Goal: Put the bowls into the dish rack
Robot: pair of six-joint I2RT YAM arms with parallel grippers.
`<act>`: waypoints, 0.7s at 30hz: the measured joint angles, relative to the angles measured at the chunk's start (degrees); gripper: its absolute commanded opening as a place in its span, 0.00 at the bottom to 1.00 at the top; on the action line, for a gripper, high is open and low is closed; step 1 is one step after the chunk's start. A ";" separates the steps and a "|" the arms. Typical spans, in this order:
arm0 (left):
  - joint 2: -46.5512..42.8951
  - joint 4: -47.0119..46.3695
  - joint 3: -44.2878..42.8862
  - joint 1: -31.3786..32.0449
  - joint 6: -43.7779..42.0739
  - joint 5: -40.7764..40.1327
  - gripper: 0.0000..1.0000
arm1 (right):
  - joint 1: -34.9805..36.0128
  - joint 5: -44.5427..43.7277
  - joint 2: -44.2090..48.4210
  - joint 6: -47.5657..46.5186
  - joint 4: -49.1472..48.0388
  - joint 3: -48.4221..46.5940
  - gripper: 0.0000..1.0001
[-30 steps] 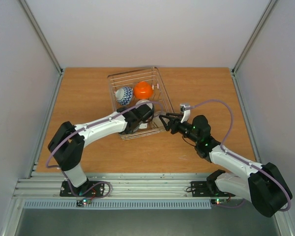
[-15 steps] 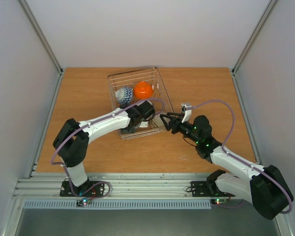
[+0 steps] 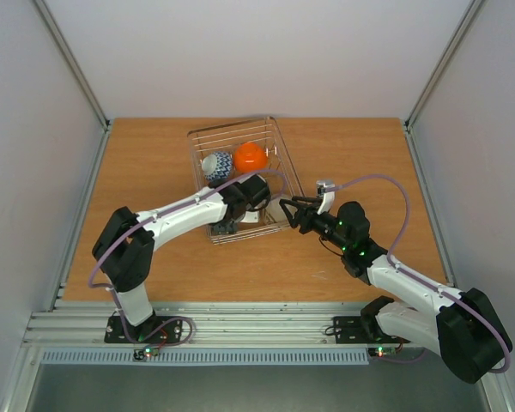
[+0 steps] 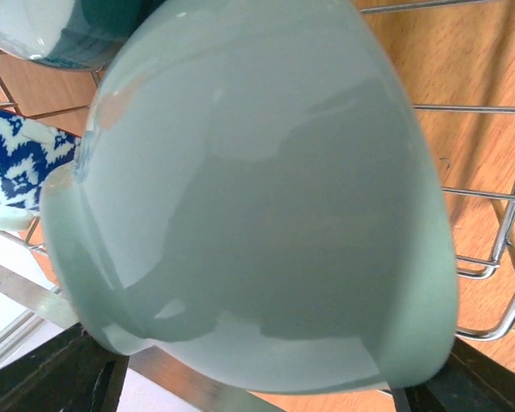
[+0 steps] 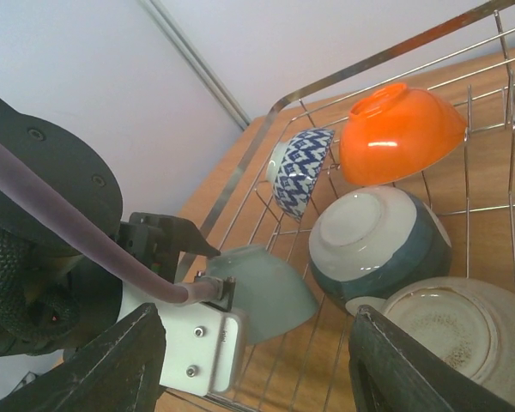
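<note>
The dish rack (image 3: 204, 137) stands mid-table with its bowls tipped on the tines: orange (image 5: 399, 133), blue-patterned (image 5: 300, 172), teal-banded white (image 5: 378, 245) and beige (image 5: 459, 339). My left gripper (image 3: 245, 204) reaches into the rack's near end, its jaws wide across the rim of a pale green bowl (image 4: 257, 189). That bowl (image 5: 270, 287) lies tilted on the rack wires with one black fingertip (image 5: 197, 246) against its rim. My right gripper (image 3: 285, 210) hovers at the rack's near right corner, open, with nothing between its fingers (image 5: 120, 360).
The rack's raised wire rim (image 5: 360, 64) and upright tines (image 4: 481, 193) surround the left gripper. The two grippers sit side by side at the rack's near end. Bare wooden tabletop (image 3: 137, 180) lies on both sides of the rack.
My left gripper has moved a little farther into the rack with the pale green bowl. The right arm has barely shifted.
</note>
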State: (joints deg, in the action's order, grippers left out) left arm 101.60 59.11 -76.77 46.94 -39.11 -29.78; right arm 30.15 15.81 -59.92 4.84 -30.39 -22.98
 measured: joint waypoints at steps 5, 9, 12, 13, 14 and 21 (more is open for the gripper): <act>-0.04 0.00 -0.04 -0.98 -0.09 2.54 0.98 | 0.00 -0.35 0.00 0.00 0.00 0.00 0.59; -0.22 0.07 0.31 -1.55 -0.28 7.41 0.99 | 0.00 -0.59 0.00 0.00 0.02 0.00 0.59; -0.42 1.60 1.29 -0.63 -0.35 13.05 0.99 | 0.00 -0.72 0.00 0.00 0.00 0.00 0.59; -0.39 2.29 1.95 -0.37 -0.37 14.51 0.99 | 0.00 -0.76 0.00 0.00 0.00 0.00 0.59; 0.02 3.06 2.62 -0.24 -0.59 15.87 0.99 | 0.00 -0.81 0.00 0.00 0.00 0.00 0.59; 2.84 8.90 6.84 1.20 -1.01 19.50 0.99 | -0.11 -1.14 0.02 0.00 0.22 0.24 0.59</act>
State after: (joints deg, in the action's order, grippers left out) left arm 104.44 68.01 -69.93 48.14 -40.12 -10.28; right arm 30.04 14.68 -59.90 4.84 -30.17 -22.74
